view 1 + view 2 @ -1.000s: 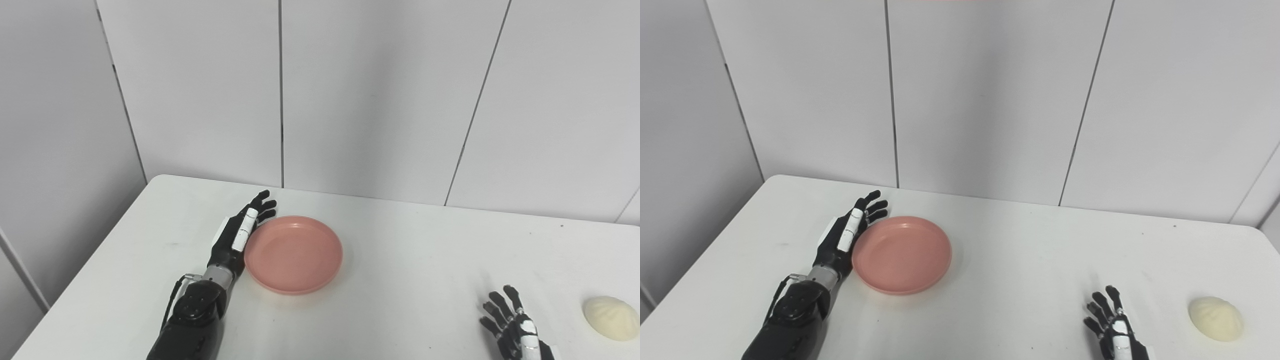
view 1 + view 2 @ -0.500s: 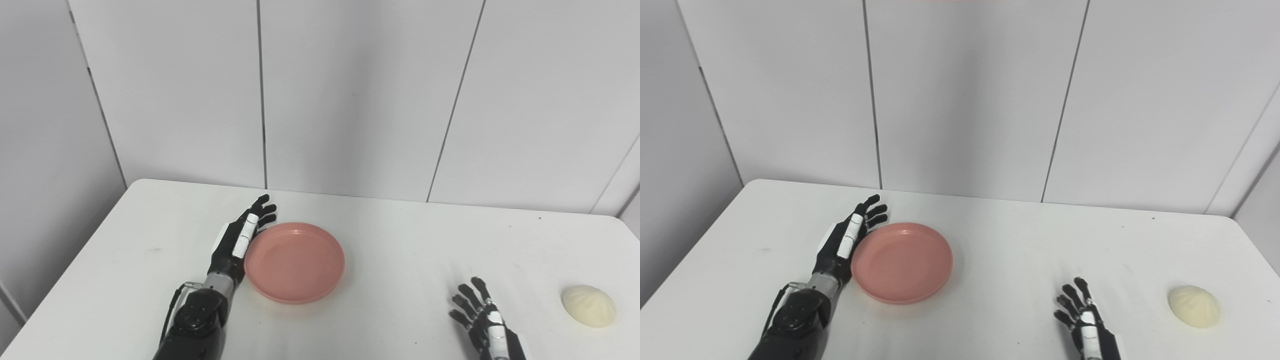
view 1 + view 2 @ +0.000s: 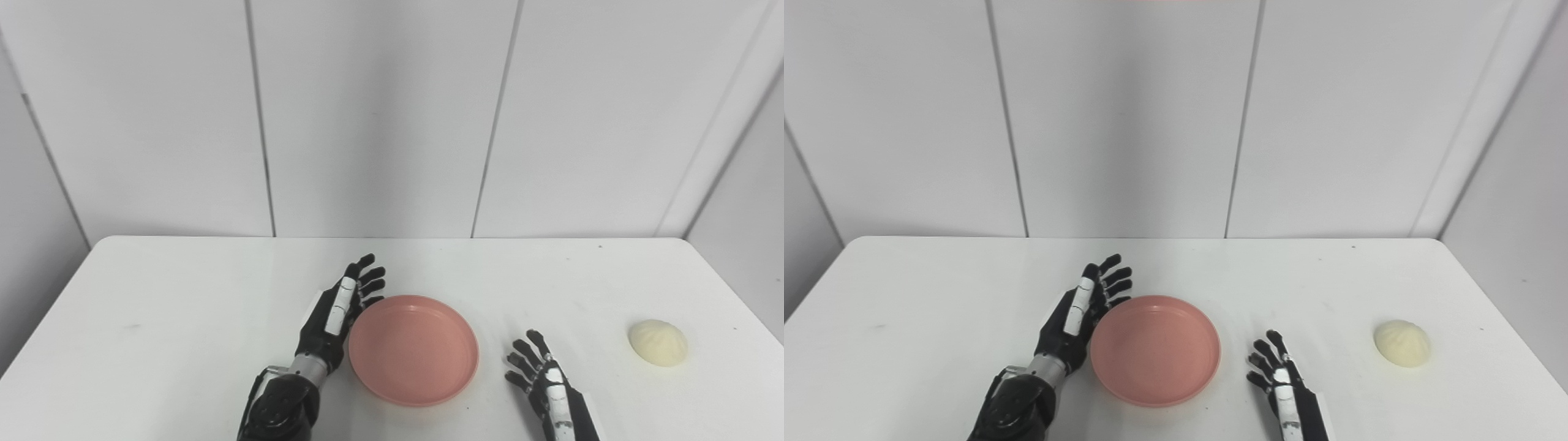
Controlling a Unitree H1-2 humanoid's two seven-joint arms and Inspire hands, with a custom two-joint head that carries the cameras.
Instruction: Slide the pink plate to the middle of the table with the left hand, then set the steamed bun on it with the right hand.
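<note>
The pink plate [image 3: 414, 348] lies flat near the middle of the white table [image 3: 153, 306]. My left hand [image 3: 335, 313] stands edge-on against the plate's left rim, open, fingers stretched toward the wall. My right hand [image 3: 539, 373] rests low at the front, just right of the plate, open with fingers spread and holding nothing. The pale steamed bun [image 3: 657, 342] sits alone on the table well to the right of that hand, near the right edge; in the right eye view the bun [image 3: 1402, 343] shows the same way.
White wall panels [image 3: 380, 116] rise right behind the table's far edge. The table's right edge runs close to the bun. Bare tabletop stretches to the left of my left arm and between the right hand and the bun.
The camera has swung right, shifting the whole scene. The left hand has pushed the plate rightward along the table, so the plate now lies close to the right hand.
</note>
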